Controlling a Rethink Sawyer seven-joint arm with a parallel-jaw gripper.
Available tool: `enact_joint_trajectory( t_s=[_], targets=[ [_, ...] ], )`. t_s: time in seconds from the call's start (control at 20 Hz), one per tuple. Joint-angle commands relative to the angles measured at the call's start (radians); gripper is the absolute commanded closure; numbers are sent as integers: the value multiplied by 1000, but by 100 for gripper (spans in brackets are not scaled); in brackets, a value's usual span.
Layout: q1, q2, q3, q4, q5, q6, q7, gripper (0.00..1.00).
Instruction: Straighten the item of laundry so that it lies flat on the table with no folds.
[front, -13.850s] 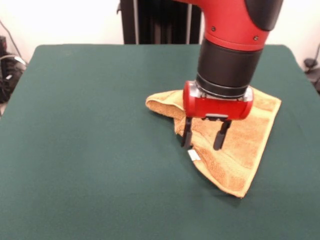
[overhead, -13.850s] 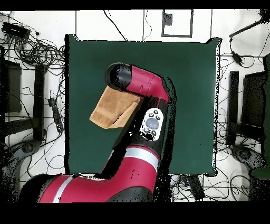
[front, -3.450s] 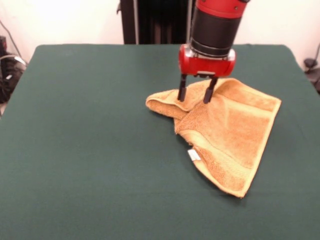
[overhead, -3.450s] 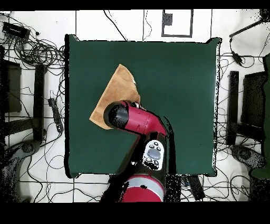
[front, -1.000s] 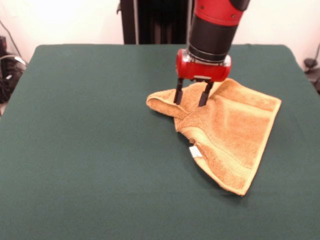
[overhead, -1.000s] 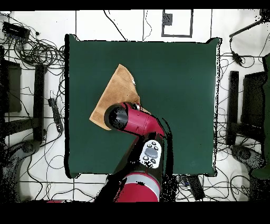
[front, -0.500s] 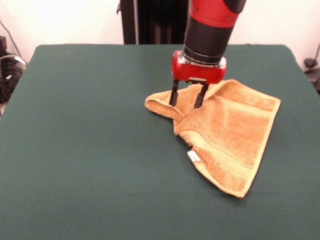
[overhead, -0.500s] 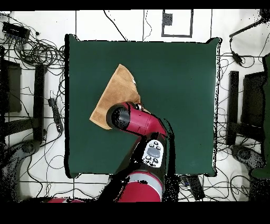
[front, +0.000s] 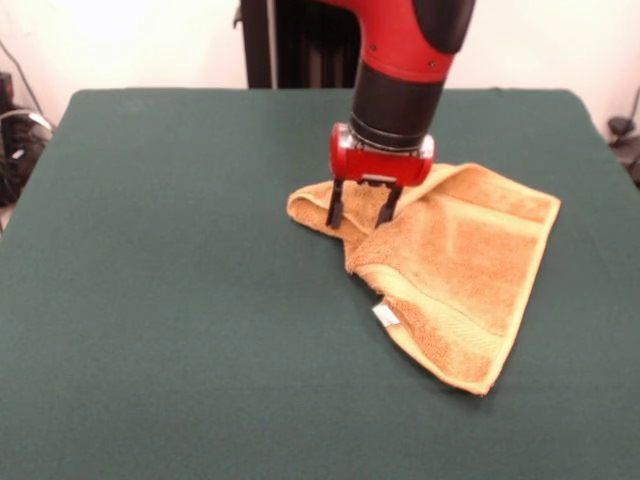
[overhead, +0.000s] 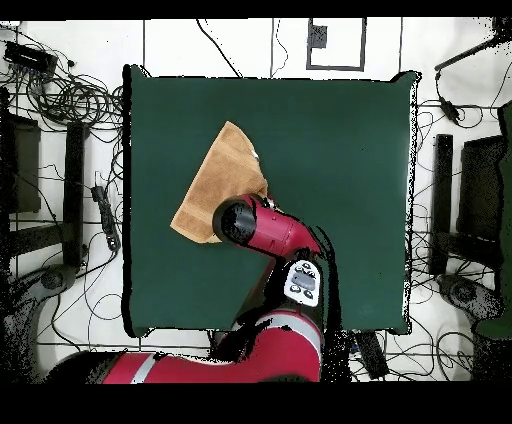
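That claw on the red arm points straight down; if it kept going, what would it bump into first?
Most likely the towel. The open claw hangs over the bunched, folded-over part at its far corner, fingertips at or just above the cloth. The green table lies underneath.

Red arm (front: 405, 40), black wrist collar, dark pincer (front: 359, 208)

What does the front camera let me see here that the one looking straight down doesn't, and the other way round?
Only the front view shows the gripper, its two dark fingers spread open over the bunched left corner of the towel, plus the fold ridge and the small white tag. Only the overhead view shows the whole table outline, the arm's full length hiding the gripper, and cables on the floor around. Both show the orange-yellow towel lying folded into a rough triangle on green cloth, with the arm over one end.
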Motion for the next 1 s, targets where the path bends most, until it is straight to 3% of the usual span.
enact_joint_trajectory(
  t_s=[0.05, 0.65, 1.0],
  targets=[
    [8, 105, 97, -30, 30, -11, 229, 0],
    [34, 119, 57, -56, 34, -26, 245, 0],
    [61, 51, 42, -3, 42, 3, 272, 0]
  ],
)
